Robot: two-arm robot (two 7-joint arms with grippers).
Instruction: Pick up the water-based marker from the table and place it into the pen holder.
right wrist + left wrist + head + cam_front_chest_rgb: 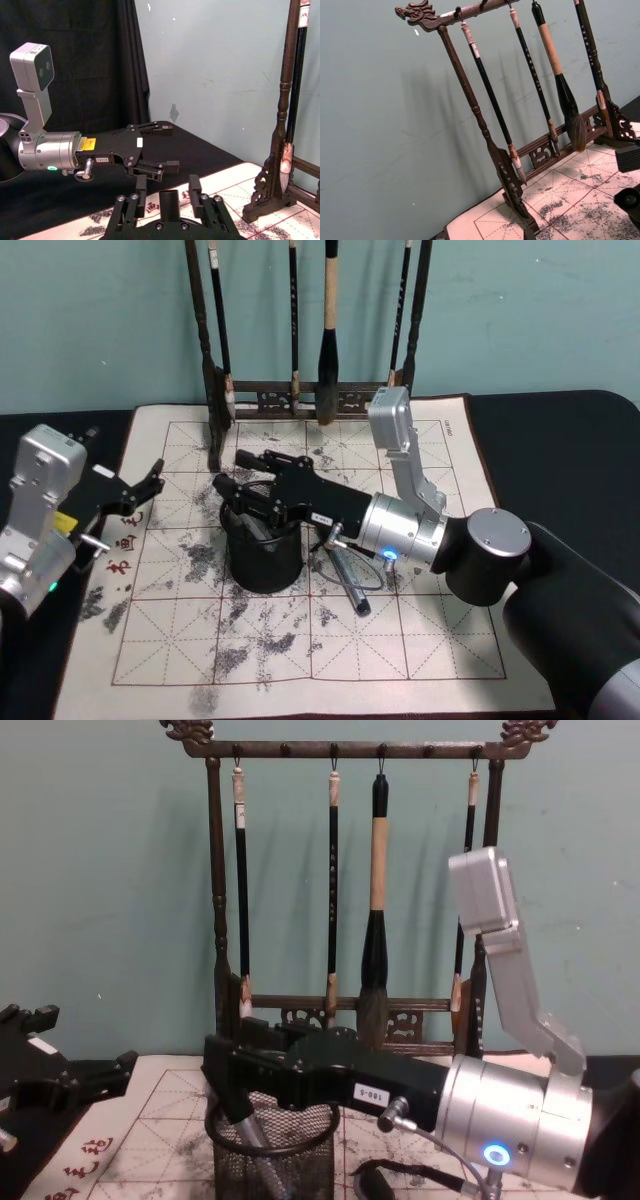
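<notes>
1. Over the holder (pixel 262 565), the right gripper (pixel 228 490) has its jaws a little apart, with a gap on each side of the marker (pixel 243 1125) between them.
2. The marker's lower end is already inside the holder, behind the mesh. I judge pick-up and carry done, with only letting go and backing off left.
3. In chest view its long axis is near upright, upper end tipped toward 11 o'clock and lower end toward 5 o'clock. I cannot tell which end is the tip.
4. The left gripper (pixel 148 495) sits idle, spread wide, at the mat's (pixel 400 660) 9 o'clock edge.
</notes>
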